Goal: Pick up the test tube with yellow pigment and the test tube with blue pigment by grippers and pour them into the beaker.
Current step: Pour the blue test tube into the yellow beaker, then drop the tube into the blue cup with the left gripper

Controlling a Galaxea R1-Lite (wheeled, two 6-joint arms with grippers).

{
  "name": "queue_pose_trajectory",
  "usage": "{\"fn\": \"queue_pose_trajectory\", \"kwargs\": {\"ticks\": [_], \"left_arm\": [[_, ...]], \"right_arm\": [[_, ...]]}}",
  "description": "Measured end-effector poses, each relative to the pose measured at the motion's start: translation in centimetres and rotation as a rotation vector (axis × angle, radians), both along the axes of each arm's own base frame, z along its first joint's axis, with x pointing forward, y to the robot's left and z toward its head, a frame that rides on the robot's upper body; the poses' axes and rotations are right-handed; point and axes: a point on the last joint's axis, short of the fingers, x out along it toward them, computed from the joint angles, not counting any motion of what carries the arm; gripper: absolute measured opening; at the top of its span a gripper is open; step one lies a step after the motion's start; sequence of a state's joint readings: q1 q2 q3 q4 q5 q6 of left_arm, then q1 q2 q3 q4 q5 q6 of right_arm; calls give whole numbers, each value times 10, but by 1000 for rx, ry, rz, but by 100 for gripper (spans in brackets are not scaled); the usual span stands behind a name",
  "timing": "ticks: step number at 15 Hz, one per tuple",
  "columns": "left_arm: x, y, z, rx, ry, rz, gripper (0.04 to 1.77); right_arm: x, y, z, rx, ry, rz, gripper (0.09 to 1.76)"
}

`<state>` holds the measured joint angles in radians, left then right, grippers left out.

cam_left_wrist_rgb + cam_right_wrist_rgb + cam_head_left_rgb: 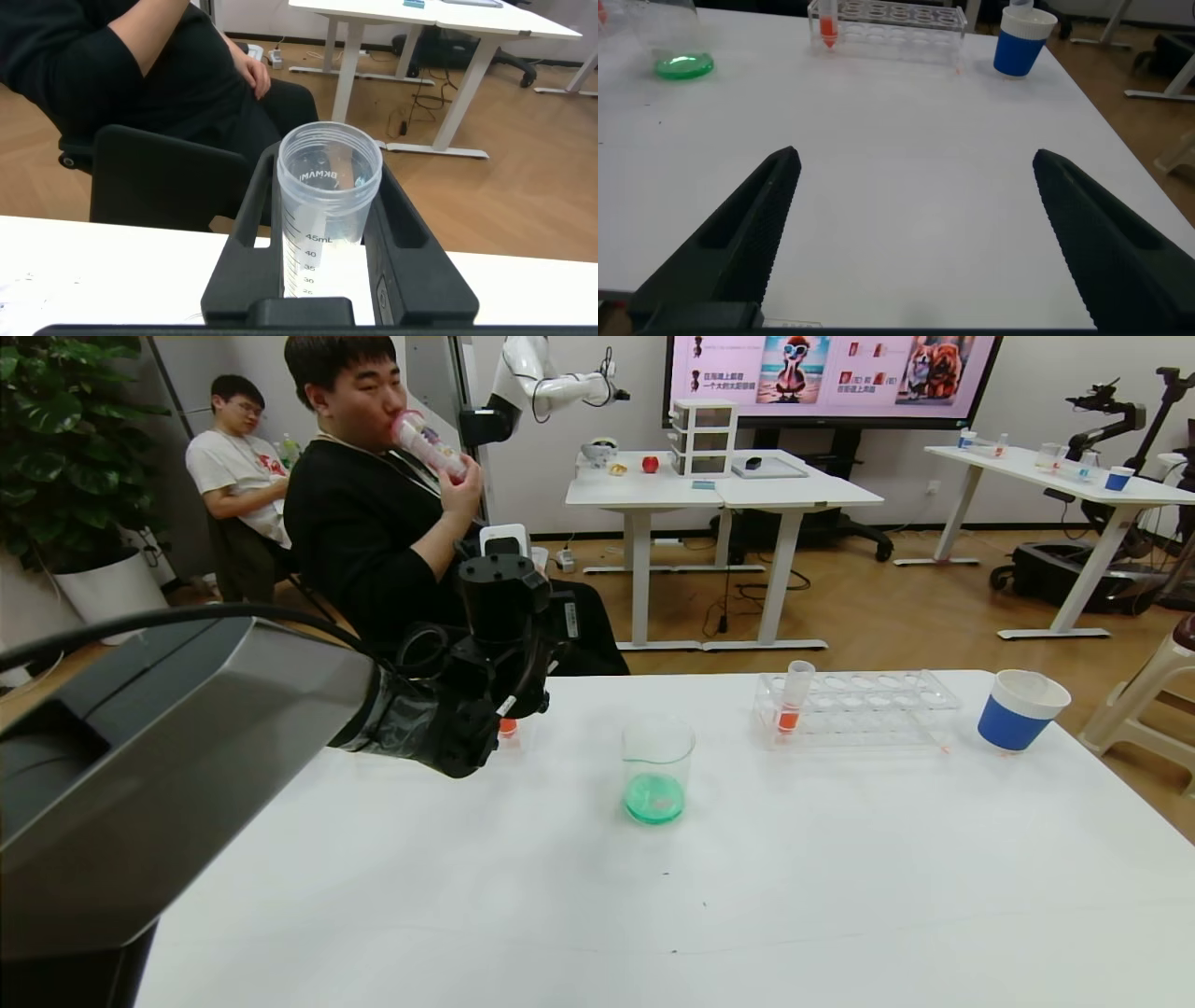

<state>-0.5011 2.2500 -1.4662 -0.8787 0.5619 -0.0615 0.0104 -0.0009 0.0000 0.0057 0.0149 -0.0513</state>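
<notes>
The left gripper (327, 271) is clenched on an upright clear tube (329, 201) marked "45mL", held over the far left of the white table (653, 896), left of the beaker (657, 772). The beaker holds green liquid. To its right stand one rack (859, 707) with one orange tube (793, 697), then one blue cup (1019, 709); the right gripper (915, 233) hangs released over bare tabletop.
</notes>
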Motion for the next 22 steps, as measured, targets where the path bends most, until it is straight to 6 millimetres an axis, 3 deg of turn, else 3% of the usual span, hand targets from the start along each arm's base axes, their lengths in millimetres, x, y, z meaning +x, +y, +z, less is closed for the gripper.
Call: {"fn": "queue_pose_trajectory", "kwargs": {"ticks": [3, 5, 8, 11, 15, 19, 22], "left_arm": [[-3, 7, 3, 8, 13, 5, 50], [-2, 26, 4, 33, 52, 24, 50], [2, 79, 17, 33, 51, 65, 50], [2, 144, 30, 30, 41, 132, 50], [-7, 220, 26, 32, 75, 214, 50], [-15, 277, 23, 28, 90, 294, 50], [-16, 298, 17, 10, 97, 323, 50]], "right_arm": [[0, 0, 0, 0, 0, 0, 174], [0, 0, 0, 0, 0, 0, 174], [0, 0, 0, 0, 0, 0, 174], [0, 0, 0, 0, 0, 0, 174], [0, 0, 0, 0, 0, 0, 174], [0, 0, 0, 0, 0, 0, 174], [0, 0, 0, 0, 0, 0, 174]]}}
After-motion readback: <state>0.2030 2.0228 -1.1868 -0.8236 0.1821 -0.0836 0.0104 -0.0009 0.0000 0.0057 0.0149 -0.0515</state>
